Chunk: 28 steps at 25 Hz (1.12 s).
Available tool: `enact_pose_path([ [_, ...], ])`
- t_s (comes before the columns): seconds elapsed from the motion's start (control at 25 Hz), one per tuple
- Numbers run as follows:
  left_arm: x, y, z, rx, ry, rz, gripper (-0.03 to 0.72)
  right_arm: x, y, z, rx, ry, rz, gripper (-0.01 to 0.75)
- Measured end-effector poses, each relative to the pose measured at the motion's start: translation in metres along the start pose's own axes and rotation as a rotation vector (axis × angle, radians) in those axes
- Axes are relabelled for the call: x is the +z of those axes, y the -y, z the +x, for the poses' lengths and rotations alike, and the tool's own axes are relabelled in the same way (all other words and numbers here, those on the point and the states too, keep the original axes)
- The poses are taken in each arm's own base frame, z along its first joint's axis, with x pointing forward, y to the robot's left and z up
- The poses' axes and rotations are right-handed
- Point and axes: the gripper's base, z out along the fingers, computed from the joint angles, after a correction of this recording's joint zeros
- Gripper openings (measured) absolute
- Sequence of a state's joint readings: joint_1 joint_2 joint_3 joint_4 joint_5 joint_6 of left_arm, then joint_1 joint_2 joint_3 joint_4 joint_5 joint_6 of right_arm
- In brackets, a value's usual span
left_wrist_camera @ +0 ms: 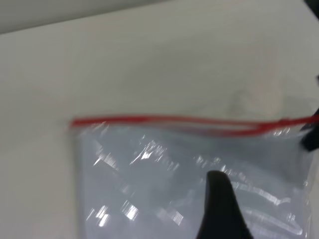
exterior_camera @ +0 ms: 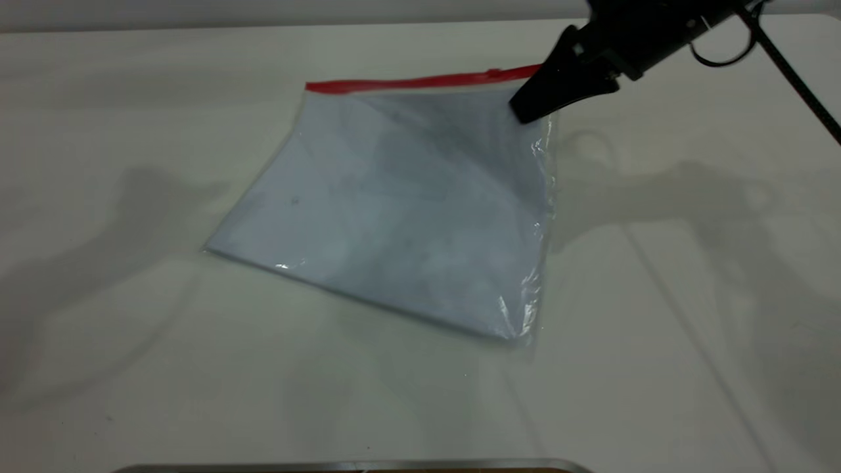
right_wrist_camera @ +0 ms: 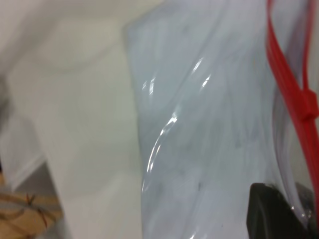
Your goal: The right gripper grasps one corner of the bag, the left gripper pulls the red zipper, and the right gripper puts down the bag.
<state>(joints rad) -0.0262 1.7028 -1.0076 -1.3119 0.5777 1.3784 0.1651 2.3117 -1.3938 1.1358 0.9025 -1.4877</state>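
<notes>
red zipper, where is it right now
In the exterior view the red zipper runs along the bag's far edge, its right end at the corner held by the right gripper.

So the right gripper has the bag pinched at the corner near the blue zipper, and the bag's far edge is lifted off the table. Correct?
Not quite: the zipper is red, not blue, as the exterior view shows. The rest holds: the right gripper pinches the bag at the corner by that zipper, lifting the far edge off the table.
</notes>
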Motion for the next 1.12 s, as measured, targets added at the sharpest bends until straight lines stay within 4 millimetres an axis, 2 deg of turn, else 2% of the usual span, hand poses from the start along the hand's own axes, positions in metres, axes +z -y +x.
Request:
enact_pose_path([
  [0.08, 0.034, 0.001, -0.009, 0.057, -0.026, 0.095, 0.538, -0.001, -0.008, -0.006, -0.036, -0.013, -0.003, 0.033],
  [0.2, 0.083, 0.005, -0.011, 0.135, -0.088, 0.243, 0.538, -0.008, -0.013, -0.013, -0.061, -0.001, 0.007, 0.033],
  [0.44, 0.149, 0.019, -0.010, 0.263, -0.186, 0.474, 0.538, -0.014, -0.013, -0.024, -0.125, 0.013, 0.007, 0.033],
  [0.64, 0.178, 0.035, -0.016, 0.354, -0.251, 0.567, 0.538, -0.015, -0.014, -0.025, -0.130, 0.013, -0.005, 0.033],
  [0.8, 0.189, 0.041, -0.017, 0.379, -0.292, 0.586, 0.538, -0.015, -0.014, -0.025, -0.130, 0.011, -0.008, 0.033],
  [0.96, 0.194, 0.039, -0.017, 0.385, -0.294, 0.582, 0.530, -0.015, -0.016, -0.024, -0.131, 0.009, -0.023, 0.033],
  [1.12, 0.204, 0.033, -0.008, 0.369, -0.304, 0.561, 0.512, -0.015, -0.017, -0.024, -0.131, 0.007, -0.036, 0.033],
])
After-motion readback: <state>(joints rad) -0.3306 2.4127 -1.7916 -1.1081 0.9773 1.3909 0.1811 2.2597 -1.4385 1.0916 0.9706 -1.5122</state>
